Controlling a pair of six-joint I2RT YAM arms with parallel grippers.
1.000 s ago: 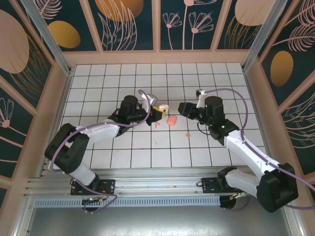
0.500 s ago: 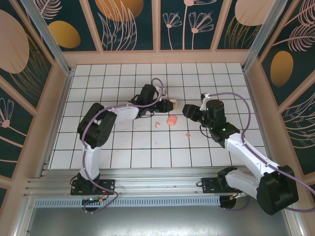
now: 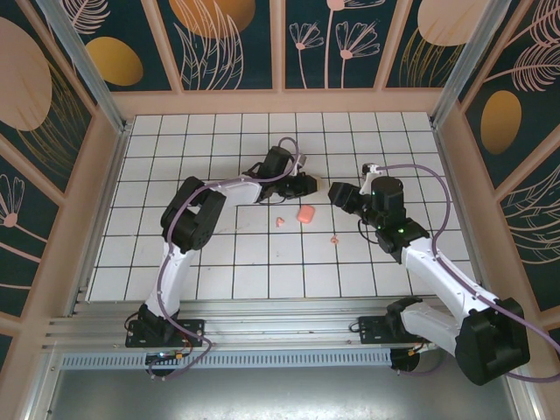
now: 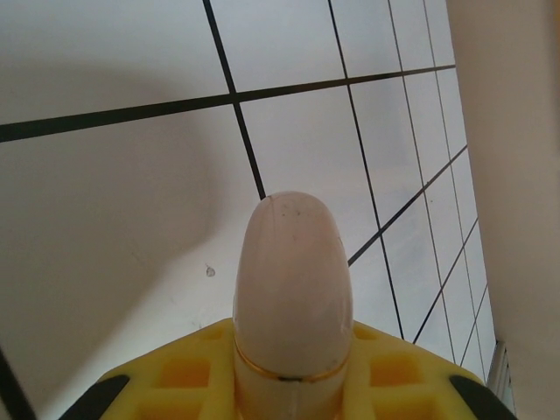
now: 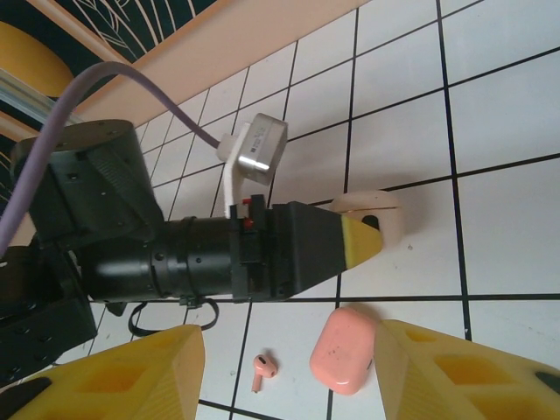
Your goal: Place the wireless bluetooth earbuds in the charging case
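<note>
Left fingers [image 4: 184,378] clamp a cream-white case piece [image 4: 293,289]; right fingers [image 5: 131,376] stand half open, empty, facing the pink case [image 5: 344,360] and one earbud [image 5: 262,367] on the desk [image 5: 499,114].

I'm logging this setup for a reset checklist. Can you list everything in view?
salmon-pink shell: one, salmon pink, on the table between the grippers.
earbuds: two, pale pink, on the tiles, one on each side of the salmon-pink shell.
cream-white case part: one, cream white with a dark dot, in the left gripper.
table: one, white tiles, black grid lines.
wall panels: dark teal, peach floral print, around the table.
left gripper: yellow fingers, shut on the cream-white case part.
right gripper: yellow fingers, open, beside the salmon-pink shell.
</note>
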